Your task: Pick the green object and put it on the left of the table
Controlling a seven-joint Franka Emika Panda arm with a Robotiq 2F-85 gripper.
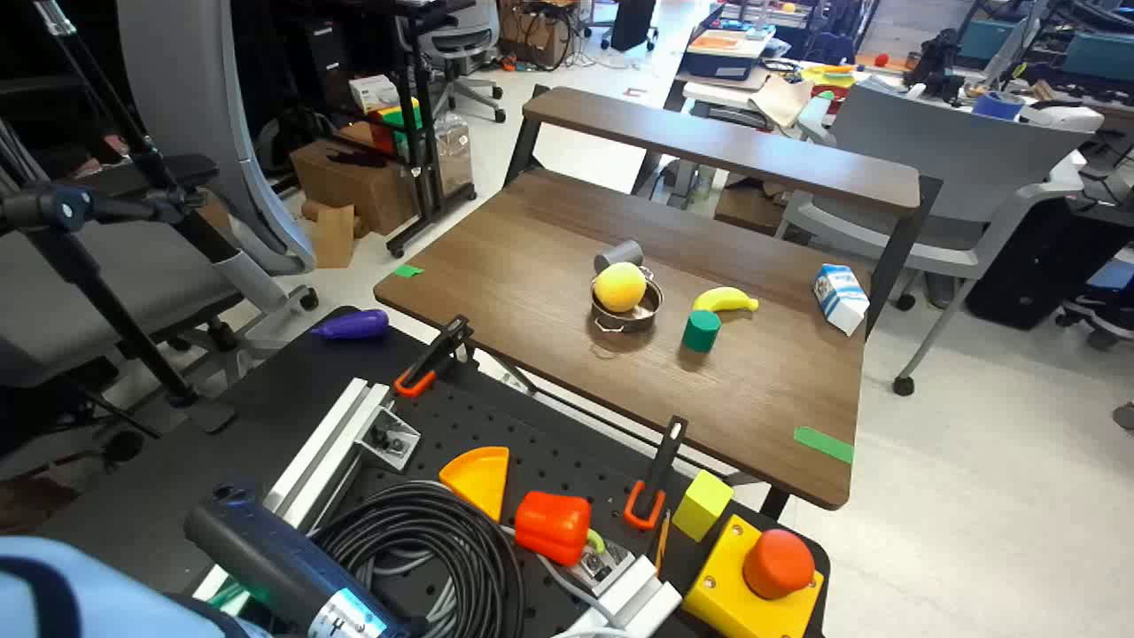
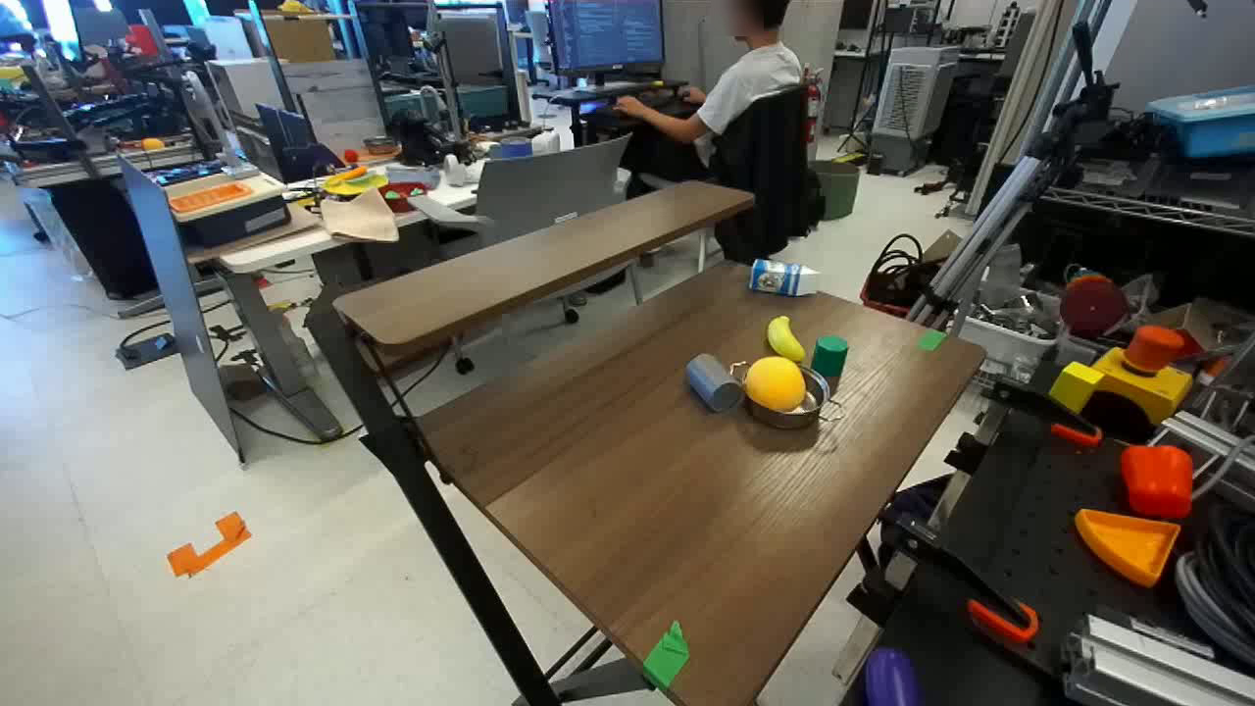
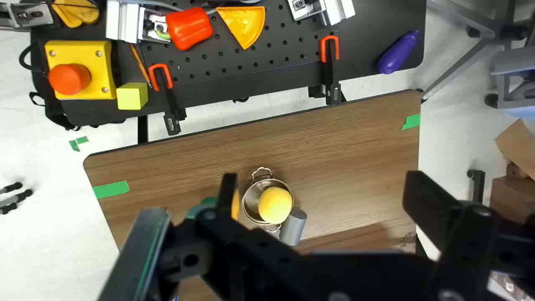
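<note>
The green object (image 1: 702, 330) stands upright on the brown table (image 1: 496, 266), beside the yellow banana (image 1: 725, 299) and a metal pot. It shows in both exterior views, here too (image 2: 830, 353). In the wrist view only a sliver of the green object (image 3: 207, 201) shows behind a finger. My gripper (image 3: 321, 179) is wide open with nothing between its fingers. It is above the table, seen in the wrist view only; both exterior views leave it out. The green object lies beyond the finger at the picture's left. The banana is mostly hidden there.
The metal pot (image 1: 625, 315) holds a yellow ball (image 1: 620, 287). A grey cylinder (image 2: 714, 382) lies against the pot. A milk carton (image 1: 840, 298) lies near the table's end. A raised shelf (image 1: 718, 146) runs along one long side. Clamps (image 1: 656, 470) stick up along the opposite side.
</note>
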